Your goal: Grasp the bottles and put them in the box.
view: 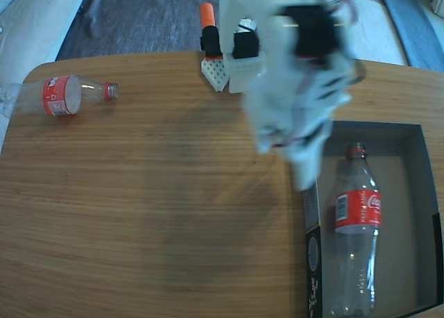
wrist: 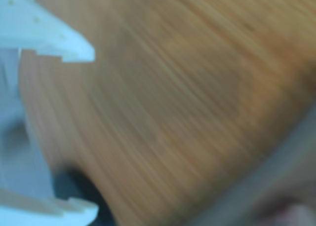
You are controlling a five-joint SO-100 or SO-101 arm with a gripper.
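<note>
Clear plastic, empty and light: one bottle (view: 357, 224) lies in the box (view: 423, 214) at right, another bottle (view: 62, 94) on the tabletop (view: 159, 214) upper left. My pincer (wrist: 74, 132) gapes, holding nothing. I judge the labelled midsection least slippery.

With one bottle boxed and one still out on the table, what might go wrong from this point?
1. The remaining clear plastic bottle with red label lies on its side at the wooden table's far-left edge in the fixed view; a nudge might roll it off.
2. The dark grey cardboard box already holds a bottle, so placing the second may knock it.
3. The white tool is open, empty and motion-blurred; aiming looks uncertain.
</note>
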